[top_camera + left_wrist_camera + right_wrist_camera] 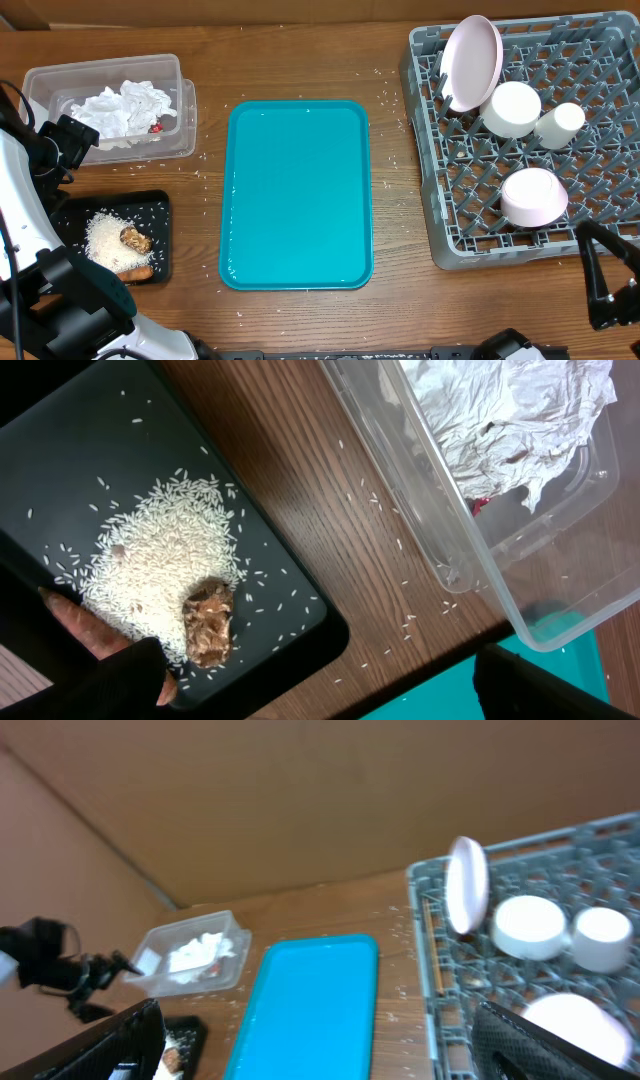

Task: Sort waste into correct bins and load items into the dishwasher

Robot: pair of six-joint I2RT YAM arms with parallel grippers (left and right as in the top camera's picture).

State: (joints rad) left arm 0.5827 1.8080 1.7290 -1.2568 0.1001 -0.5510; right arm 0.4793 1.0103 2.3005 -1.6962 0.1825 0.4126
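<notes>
Left fingers [125, 682]: spread wide and holding nothing. The black tray's edge, the bench [330, 510] and a corner of the teal tray [430, 695] show between them.
Black tray [60, 450]: just ahead of the finger at the left of the left wrist view.
Rice [150, 570]: heaped in the black tray. Stray grains lie on the bench between the fingers.
Brown chunk [208, 622]: at the edge of the rice heap, near that same fingertip.
Carrot piece [85, 628]: in the black tray, partly hidden behind that finger.
Clear tub [440, 550]: ahead of the other left finger.
Crumpled tissue [500, 410]: inside the tub, with a bit of red wrapper [480, 505] under its edge.
Right fingers [130, 1040]: spread apart and empty. This view is blurred.
Dish rack [600, 60]: ahead of the right fingers, toward the finger at the right of the right wrist view.
Plate [472, 60]: on edge at the rack's far corner from the right fingers.
Bowls: one [511, 108] just beside the plate, the other [534, 195] nearer the right fingers.
Cup [560, 124]: beside the first bowl.
</notes>
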